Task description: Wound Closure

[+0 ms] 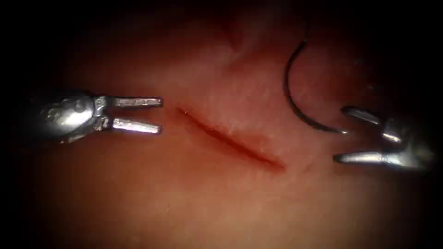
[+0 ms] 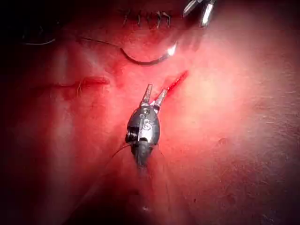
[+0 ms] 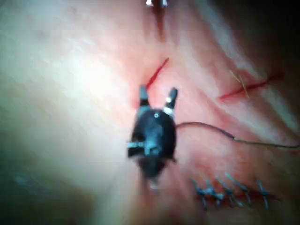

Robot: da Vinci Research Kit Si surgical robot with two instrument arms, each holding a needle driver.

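Needle (image 1: 295,99) lies free on the tissue (image 1: 194,203) to the right of the cut (image 1: 230,140), not in the tissue, its near end just beside the right tool (image 1: 344,133); that tool's jaws stand wide apart and hold nothing; the left tool (image 1: 159,115), at the cut's left end, has its jaws parted too and is empty; thread (image 3: 262,142) trails off from the needle across the tissue; judging by this, the step in hand is picking up the needle; a grasp would call for the right jaws to straddle the curve and clamp squarely, no stitch being placed in this cut yet

Both pincers (image 1: 160,115) (image 1: 339,133) agape, empty.
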